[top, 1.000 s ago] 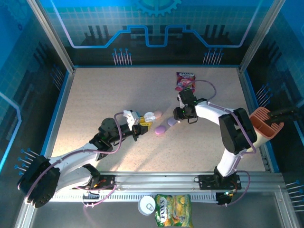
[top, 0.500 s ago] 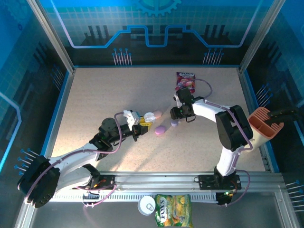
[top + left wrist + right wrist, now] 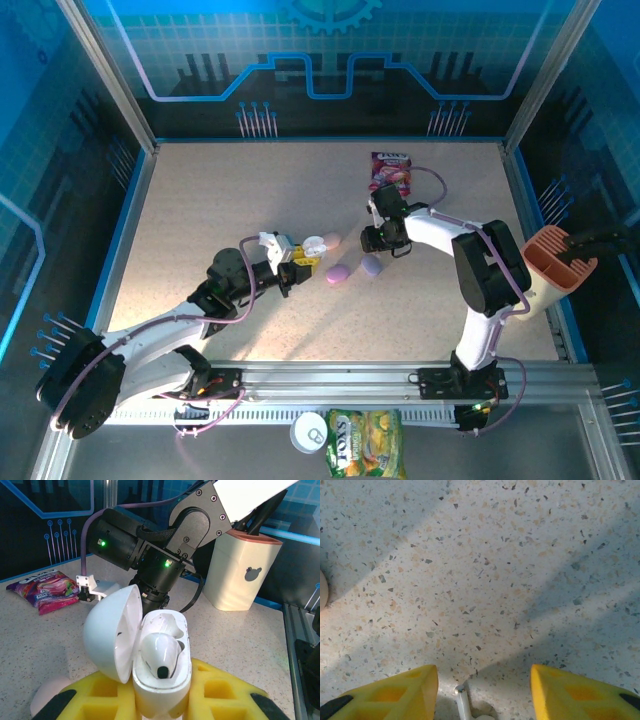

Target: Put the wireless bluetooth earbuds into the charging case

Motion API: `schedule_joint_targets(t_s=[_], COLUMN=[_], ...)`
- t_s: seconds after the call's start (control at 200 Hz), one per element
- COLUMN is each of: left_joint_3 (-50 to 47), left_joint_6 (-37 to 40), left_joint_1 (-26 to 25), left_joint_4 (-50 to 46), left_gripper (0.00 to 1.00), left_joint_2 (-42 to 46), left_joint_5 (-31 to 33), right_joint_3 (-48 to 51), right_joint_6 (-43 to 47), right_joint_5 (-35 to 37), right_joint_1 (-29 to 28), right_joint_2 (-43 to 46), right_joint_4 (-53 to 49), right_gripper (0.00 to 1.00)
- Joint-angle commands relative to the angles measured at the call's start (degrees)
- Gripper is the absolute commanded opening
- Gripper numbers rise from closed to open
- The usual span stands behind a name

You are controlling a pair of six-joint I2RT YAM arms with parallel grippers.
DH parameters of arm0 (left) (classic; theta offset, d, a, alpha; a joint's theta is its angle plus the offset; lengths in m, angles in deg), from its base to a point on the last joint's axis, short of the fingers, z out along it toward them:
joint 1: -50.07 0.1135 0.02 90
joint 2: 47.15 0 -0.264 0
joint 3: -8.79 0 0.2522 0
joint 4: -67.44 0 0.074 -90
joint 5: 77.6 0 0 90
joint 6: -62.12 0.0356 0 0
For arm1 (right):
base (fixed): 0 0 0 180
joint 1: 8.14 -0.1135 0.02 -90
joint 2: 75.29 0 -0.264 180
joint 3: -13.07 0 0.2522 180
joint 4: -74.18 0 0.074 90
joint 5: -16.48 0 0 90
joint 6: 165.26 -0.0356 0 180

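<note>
white charging case [image 3: 161, 682] is sitting clamped in the left gripper [image 3: 162, 702], one earbud [image 3: 159, 652] seated; right gripper [image 3: 482, 680] is hovering, fingers [image 3: 390, 690] apart, needing a square pinch next.

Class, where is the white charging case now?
In the left wrist view the white charging case sits clamped in the left gripper, near the table's middle, just left of the pink case in the top view.
</note>
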Motion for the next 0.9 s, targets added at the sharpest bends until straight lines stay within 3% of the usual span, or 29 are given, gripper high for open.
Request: schedule_joint_targets(t_s=[0.0,0.435,0.895], left_joint_3=[-0.4,-0.6,-0.1], left_joint_6=[-0.4,-1.0,-1.8], left_joint_1=[0.4,0.4,0.4], left_joint_4=[0.7,1.0,1.7], left_gripper=[0.18,0.18,0.18], left_joint_2=[0.7,0.7,-0.5], left_joint_5=[-0.6,-0.6,-1.6], right_joint_3=[-1.1,-6.6,-3.1], right_joint_6=[1.3,3.3,-0.9], right_joint_5=[-0.8,8.5,11.1], right_joint_1=[0.3,-2.2,2.1], right_joint_2=[-0.5,-4.3,-0.6], right_joint_4=[-2.6,-13.7,-15.4], right_gripper=[0.52,0.51,0.49])
